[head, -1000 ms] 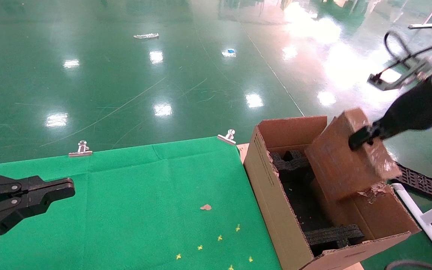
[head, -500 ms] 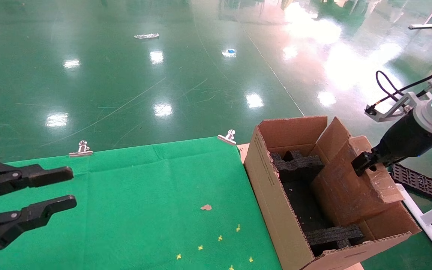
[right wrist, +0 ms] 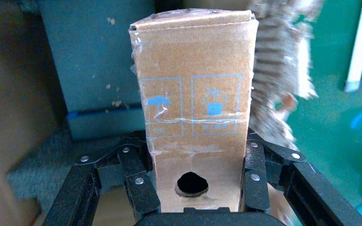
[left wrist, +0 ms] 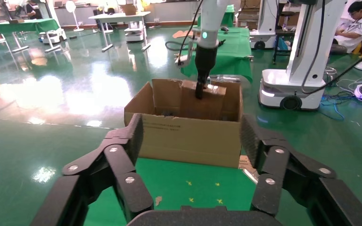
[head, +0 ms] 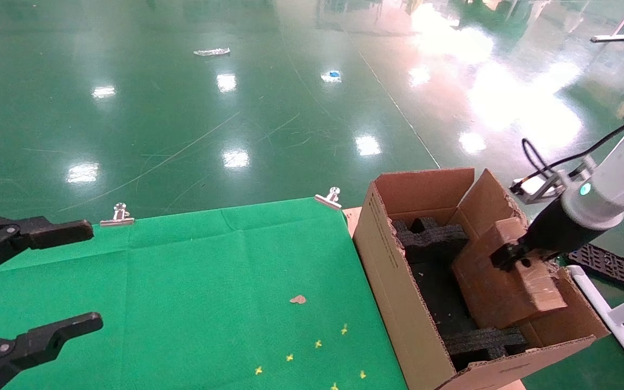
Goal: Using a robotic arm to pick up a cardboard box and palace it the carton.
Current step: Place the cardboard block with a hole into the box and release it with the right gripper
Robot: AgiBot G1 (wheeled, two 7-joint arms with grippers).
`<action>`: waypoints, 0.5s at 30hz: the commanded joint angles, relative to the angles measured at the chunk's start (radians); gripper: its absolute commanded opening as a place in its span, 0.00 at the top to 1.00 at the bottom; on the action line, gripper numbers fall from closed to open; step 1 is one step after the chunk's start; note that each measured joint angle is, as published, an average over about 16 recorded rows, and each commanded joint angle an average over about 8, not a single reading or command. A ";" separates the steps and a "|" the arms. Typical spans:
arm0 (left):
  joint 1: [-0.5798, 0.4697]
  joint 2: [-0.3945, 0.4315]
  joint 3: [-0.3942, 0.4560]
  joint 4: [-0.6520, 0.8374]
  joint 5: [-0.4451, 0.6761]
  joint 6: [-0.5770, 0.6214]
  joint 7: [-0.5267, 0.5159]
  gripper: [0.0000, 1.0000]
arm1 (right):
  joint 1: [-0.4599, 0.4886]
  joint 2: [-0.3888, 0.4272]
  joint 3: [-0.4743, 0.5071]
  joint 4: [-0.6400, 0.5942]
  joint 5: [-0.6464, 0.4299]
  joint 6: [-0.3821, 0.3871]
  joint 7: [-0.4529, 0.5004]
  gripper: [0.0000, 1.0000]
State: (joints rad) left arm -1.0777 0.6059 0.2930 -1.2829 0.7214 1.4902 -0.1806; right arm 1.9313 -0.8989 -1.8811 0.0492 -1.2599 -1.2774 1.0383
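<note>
Stage: looks like the placing step, pretty far along, not finished though.
Right gripper (head: 508,256): clamped on the box (head: 507,281) from both sides; the right wrist view shows its fingers (right wrist: 134,172) pressed against the box (right wrist: 195,122) walls.
Box: already down inside the carton (head: 393,271), tilted, at the carton's right side next to the black foam (head: 426,238). Can't tell if its bottom is resting on anything yet.
Arm (head: 610,184): white one, reaching in over the carton's right wall.
Left gripper (head: 52,281): spread wide, holding nothing, hanging over the green surface (head: 209,281) well away from the carton.
Done: pickup and carry, I'd say, since the box sits below the carton rim.
Left: settle it, let go, pull the arm out.
Watch out: the ragged flap (head: 488,197) beside the box could snag it.
</note>
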 commanded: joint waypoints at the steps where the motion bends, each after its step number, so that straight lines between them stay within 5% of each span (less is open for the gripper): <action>1: 0.000 0.000 0.000 0.000 0.000 0.000 0.000 0.00 | -0.033 -0.005 0.008 -0.009 0.011 0.035 0.003 1.00; 12: 0.000 0.000 0.001 0.000 -0.001 0.000 0.000 0.00 | -0.149 0.000 0.068 -0.007 0.100 0.112 -0.033 0.98; 15: 0.000 0.000 0.001 0.000 -0.001 0.000 0.000 0.00 | -0.156 0.000 0.071 -0.009 0.104 0.102 -0.046 0.66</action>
State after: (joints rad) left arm -1.0779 0.6055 0.2940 -1.2829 0.7208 1.4898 -0.1801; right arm 1.7837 -0.9016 -1.8172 0.0356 -1.1657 -1.1812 1.0009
